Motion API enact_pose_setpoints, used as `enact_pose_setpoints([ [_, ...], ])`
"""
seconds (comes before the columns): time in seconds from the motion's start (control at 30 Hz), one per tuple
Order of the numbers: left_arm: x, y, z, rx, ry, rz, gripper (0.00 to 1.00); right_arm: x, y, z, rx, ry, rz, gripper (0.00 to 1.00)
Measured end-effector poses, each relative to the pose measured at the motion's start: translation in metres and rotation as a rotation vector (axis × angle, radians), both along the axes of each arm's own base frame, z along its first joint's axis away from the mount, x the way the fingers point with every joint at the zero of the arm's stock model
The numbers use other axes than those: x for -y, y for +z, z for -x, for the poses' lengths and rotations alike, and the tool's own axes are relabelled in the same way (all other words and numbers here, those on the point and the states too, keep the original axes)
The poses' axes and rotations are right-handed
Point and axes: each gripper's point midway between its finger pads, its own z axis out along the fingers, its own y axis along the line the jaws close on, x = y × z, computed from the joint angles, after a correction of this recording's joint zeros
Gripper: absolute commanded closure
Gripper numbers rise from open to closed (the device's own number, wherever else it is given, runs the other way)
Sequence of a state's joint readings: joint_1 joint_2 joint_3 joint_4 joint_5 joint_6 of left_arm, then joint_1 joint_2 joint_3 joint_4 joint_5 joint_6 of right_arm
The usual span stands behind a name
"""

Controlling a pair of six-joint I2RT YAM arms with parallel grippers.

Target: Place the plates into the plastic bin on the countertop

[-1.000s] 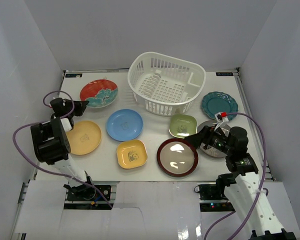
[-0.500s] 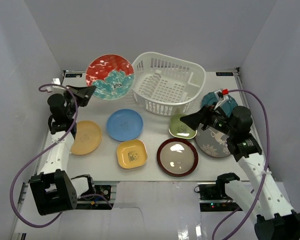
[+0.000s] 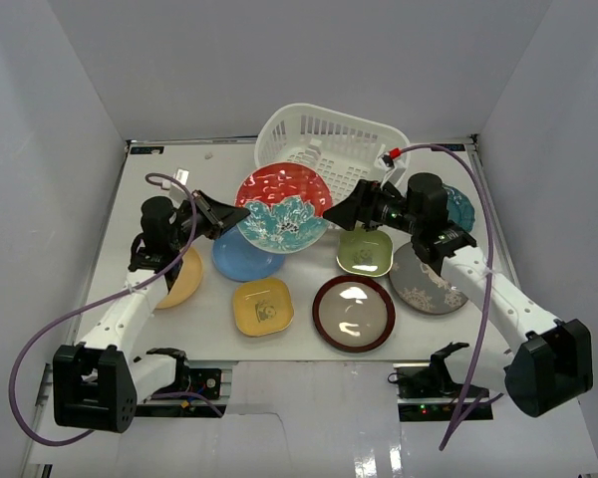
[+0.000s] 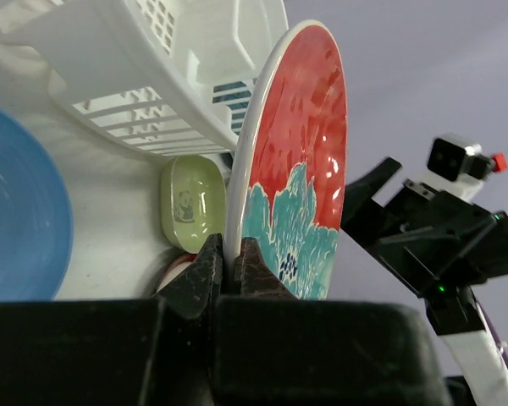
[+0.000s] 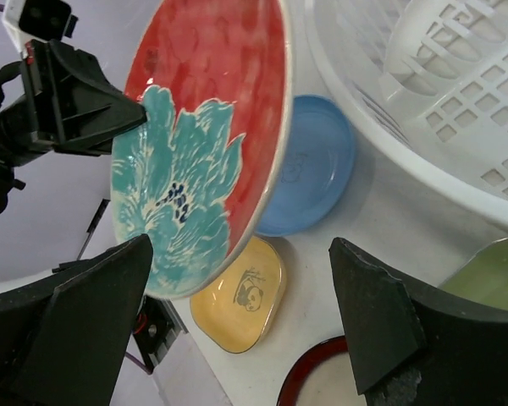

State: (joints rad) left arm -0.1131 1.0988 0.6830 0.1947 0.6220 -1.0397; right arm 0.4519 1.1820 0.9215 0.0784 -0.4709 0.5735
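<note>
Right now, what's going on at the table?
The left gripper is clamped on the rim of the red patterned plate and holds it up on edge in front of the plastic bin. The right gripper is open close by the plate's opposite edge; whether it touches cannot be told. No plate shows in the bin. The blue plate and green dish lie on the countertop.

Illumination bright, even, diffuse from overhead. Shadows soft on the flat white countertop (image 3: pixel 159 179). 1 glare patch on the maroon-rimmed beige round plate (image 3: pixel 354 314); specular streaks on the red-and-teal patterned round plate (image 4: pixel 300 144). Left gripper (image 4: pixel 227 262) and right gripper (image 5: pixel 237 254) underexposed, soft-focused in the wrist views. Top view sharp.
</note>
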Motion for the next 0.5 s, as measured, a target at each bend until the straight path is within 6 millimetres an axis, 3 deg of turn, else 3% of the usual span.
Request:
enact_pose_setpoints([
  [0.07,0.007,0.003,0.004,0.014,-0.031,0.009,1.0,-0.002,-0.009,-0.005,-0.024,-0.006,0.007,0.02],
  [0.17,0.017,0.003,0.013,0.031,-0.087,0.017,1.0,-0.005,-0.012,-0.009,-0.037,-0.008,-0.005,0.31],
  [0.3,0.026,0.001,0.021,0.039,-0.144,0.009,0.96,-0.009,0.001,-0.012,-0.01,-0.004,-0.053,0.7],
  [0.33,0.027,0.0,0.023,0.041,-0.154,0.006,0.9,-0.009,0.001,-0.013,-0.011,-0.006,-0.056,0.91],
  [0.37,0.028,0.002,0.024,0.053,-0.163,0.006,0.71,-0.009,0.0,-0.015,-0.016,-0.013,-0.056,0.92],
  [0.4,0.028,0.004,0.024,0.079,-0.17,-0.005,0.6,-0.008,-0.002,-0.019,-0.047,-0.03,-0.071,0.92],
  [0.5,0.029,0.006,0.026,0.09,-0.191,-0.01,0.36,-0.011,-0.002,-0.021,-0.061,-0.029,-0.087,0.92],
])
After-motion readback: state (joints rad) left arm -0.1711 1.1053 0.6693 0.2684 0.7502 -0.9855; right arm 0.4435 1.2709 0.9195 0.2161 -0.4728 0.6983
